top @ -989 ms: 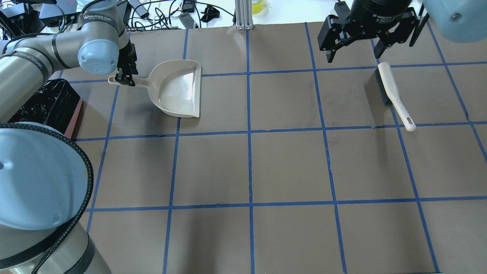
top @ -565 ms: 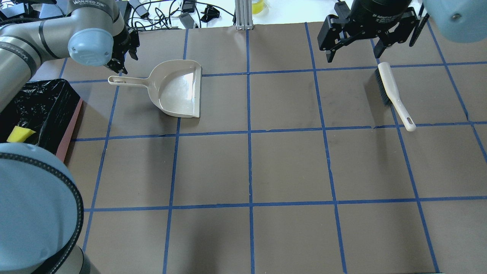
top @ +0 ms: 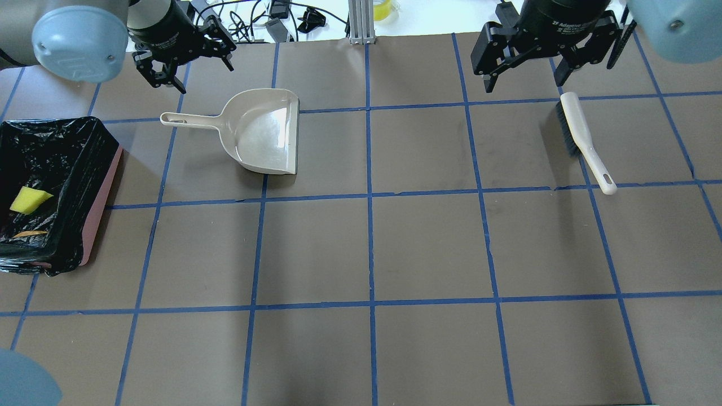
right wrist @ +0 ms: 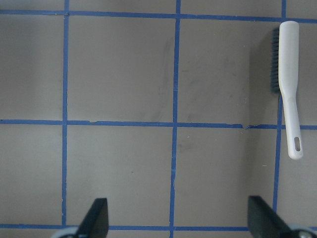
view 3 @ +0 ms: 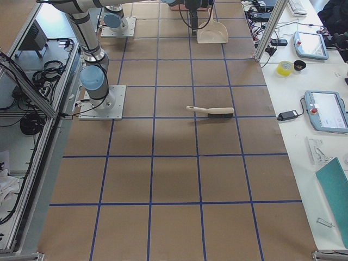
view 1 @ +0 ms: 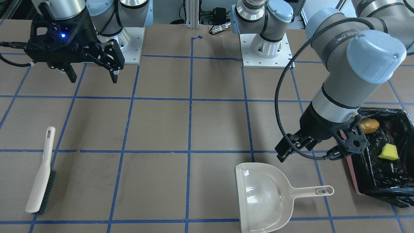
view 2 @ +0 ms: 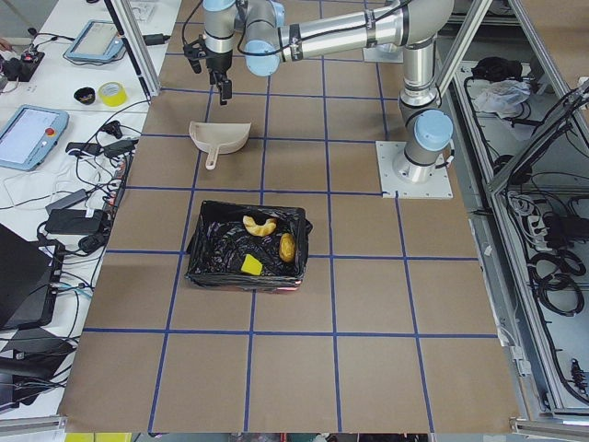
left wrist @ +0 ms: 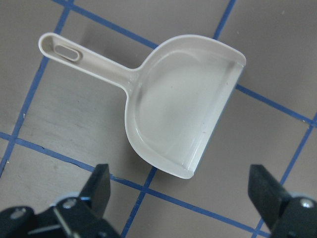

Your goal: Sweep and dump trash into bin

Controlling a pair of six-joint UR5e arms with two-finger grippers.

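Observation:
The bin (top: 107, 180), pinkish with a black bag liner, stands at the table's left edge and also shows in the front view (view 1: 388, 191). In it lie the yellow sponge (top: 29, 198), the potato-like lump (view 1: 369, 125) and the croissant piece (view 2: 259, 224). My left gripper (top: 204, 78) is open and empty, raised above and beyond the handle of the beige dustpan (top: 265, 132), which lies empty on the table. The left wrist view shows the dustpan (left wrist: 183, 119) below the open gripper (left wrist: 181, 198). My right gripper (top: 550, 76) is open and empty, above the far right of the table.
A white hand brush (top: 584, 141) with dark bristles lies on the table below and near my right gripper; it also shows in the right wrist view (right wrist: 289, 84). Cables and devices lie past the table's far edge. Blue tape lines grid the brown surface.
My left gripper has let go of the dustpan handle and risen away toward the far edge; the arm has swung off the bin, uncovering it. The right arm has not moved.

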